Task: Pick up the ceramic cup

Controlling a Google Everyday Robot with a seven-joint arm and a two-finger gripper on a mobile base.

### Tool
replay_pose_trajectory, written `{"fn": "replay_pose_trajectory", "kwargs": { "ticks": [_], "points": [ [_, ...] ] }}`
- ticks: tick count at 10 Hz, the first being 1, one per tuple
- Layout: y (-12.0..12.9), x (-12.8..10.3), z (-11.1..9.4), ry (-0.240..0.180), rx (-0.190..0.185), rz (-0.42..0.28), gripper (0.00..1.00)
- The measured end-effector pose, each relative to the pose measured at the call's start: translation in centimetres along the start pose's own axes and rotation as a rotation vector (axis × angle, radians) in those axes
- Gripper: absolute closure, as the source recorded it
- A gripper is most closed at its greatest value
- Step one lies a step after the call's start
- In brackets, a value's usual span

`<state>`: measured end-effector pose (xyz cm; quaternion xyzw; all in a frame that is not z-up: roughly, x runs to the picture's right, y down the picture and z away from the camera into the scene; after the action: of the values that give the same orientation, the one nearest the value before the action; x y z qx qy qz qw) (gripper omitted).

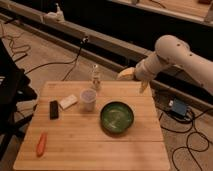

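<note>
One orange carrot-shaped object [41, 143] lies nearest, at the front left of the light wooden table [90, 152]. Further in, a wide dark green bowl [117, 118] sits right of the middle. On the left lie a small black rectangular block [53, 109] and a pale cream block [68, 102], just beside each other. The small pale grey-white ceramic cup [88, 99] stands upright between the cream block and the bowl, near both and, as far as I can see, touching neither. Behind the cup, near the far edge, stands a small clear bottle [95, 77]. The two-finger gripper [131, 83] hangs in the air over the far edge on the right side, well apart from the cup, with its two pale fingers spread and nothing between them. I think the danger is in the approach. The bottle stands close to the line from gripper to cup, so a low straight path could knock it over. A finger that comes down on the bowl side could hit the bowl's rim, or push the light cup until it tips. A grip too high on the tapered wall may also slip. Counting: one carrot-shaped object, one bowl, one black block, one cream block, one cup, one bottle, one gripper.
</note>
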<state>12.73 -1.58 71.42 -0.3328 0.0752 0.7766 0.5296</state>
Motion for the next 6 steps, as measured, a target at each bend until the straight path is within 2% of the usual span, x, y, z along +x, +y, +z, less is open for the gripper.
{"fn": "replay_pose_trajectory", "kwargs": {
  "ticks": [1, 3, 4, 6],
  "points": [
    [0.6, -0.1, 1.2, -0.006, 0.045, -0.035, 0.2],
    [2.5, -0.1, 3.5, -0.005, 0.108, -0.076, 0.2],
    [3.4, 0.1, 4.1, 0.003, 0.113, -0.076, 0.2],
    [7.3, 1.6, 5.8, 0.048, 0.086, -0.083, 0.2]
  ]
}}
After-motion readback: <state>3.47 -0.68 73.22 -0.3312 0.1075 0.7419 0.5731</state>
